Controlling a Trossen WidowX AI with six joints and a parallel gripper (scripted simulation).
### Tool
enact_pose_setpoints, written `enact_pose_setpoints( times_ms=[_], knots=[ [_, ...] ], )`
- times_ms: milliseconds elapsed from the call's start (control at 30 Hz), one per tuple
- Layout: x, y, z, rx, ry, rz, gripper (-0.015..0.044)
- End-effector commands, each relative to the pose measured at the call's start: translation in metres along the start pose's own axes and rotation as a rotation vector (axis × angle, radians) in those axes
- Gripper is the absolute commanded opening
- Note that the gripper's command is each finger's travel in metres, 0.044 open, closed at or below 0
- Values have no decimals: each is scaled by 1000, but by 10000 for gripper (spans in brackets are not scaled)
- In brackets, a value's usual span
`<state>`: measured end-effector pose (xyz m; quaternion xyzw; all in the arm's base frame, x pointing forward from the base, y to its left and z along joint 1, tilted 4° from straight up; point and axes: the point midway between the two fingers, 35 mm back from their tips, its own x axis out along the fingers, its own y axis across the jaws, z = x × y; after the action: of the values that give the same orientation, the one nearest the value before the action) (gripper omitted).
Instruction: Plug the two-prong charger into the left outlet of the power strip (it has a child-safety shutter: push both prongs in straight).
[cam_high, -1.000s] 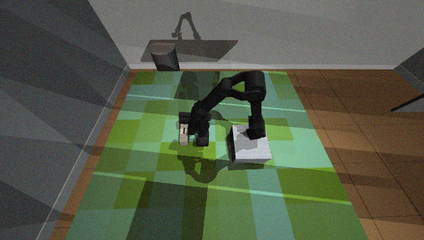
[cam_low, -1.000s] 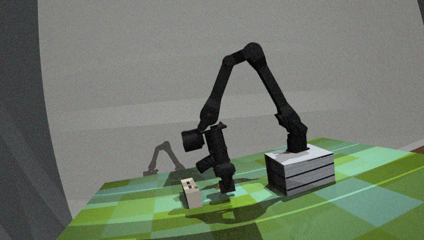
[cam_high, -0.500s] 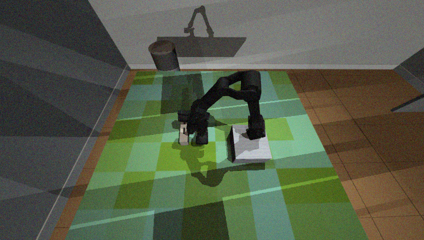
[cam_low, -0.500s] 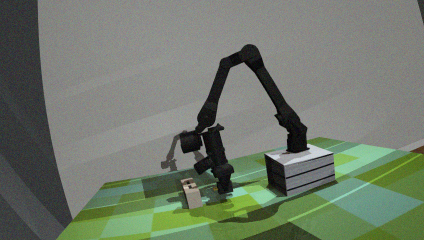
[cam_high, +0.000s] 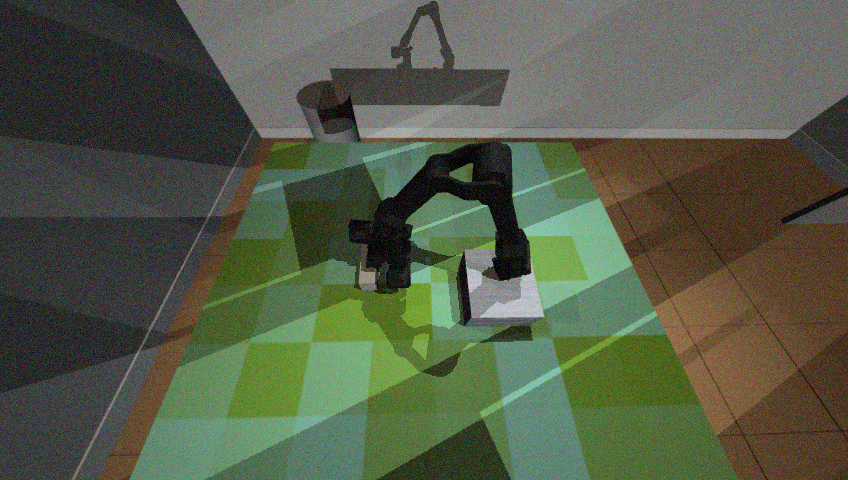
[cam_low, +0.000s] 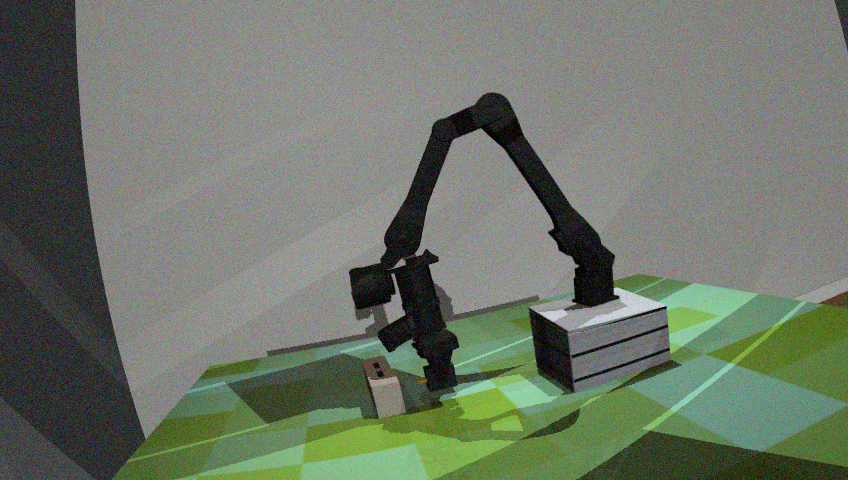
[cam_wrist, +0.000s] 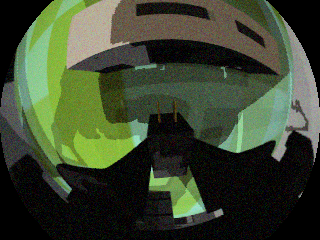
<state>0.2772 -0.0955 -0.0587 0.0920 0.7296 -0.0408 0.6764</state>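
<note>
A patchwork surface in greens and pale teal (cam_high: 279, 380) (cam_low: 731, 392) is spreading beneath the work, with slanting bands of light and shade crossing it. Brown flooring (cam_high: 731, 333) is showing to the right and in a strip along the left, while a dark wall (cam_high: 89, 178) is rising at the left and a grey wall (cam_high: 654, 65) (cam_low: 267, 148) is closing the far side, carrying the arm's shadow in the top view. A cylindrical bin (cam_high: 311, 118) is standing far left, beyond the surface. A pale, slatted box (cam_high: 505, 303) (cam_low: 621, 350) is sitting to the right, bearing the black arm (cam_high: 499, 205) (cam_low: 538, 172), which is arching leftward. The beige power strip (cam_high: 368, 280) (cam_low: 389, 397) (cam_wrist: 92, 32) is resting to the left of the hand (cam_high: 397, 279) (cam_low: 440, 377) (cam_wrist: 166, 139), partly hidden by the arm in the top view, its dark outlets showing. The hand is grasping the black charger (cam_wrist: 171, 124), holding it low, near but apart from the strip; its two brass-coloured prongs (cam_wrist: 175, 112) are sticking out, outside the outlets.
</note>
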Motion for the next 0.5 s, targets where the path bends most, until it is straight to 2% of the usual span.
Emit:
enact_pose_setpoints(
  times_ms=[0, 467],
  knots=[
    [0, -2, 5, -10, 1, -3, 0],
    [1, -5, 20, -26, 1, -4, 0]
  ],
)
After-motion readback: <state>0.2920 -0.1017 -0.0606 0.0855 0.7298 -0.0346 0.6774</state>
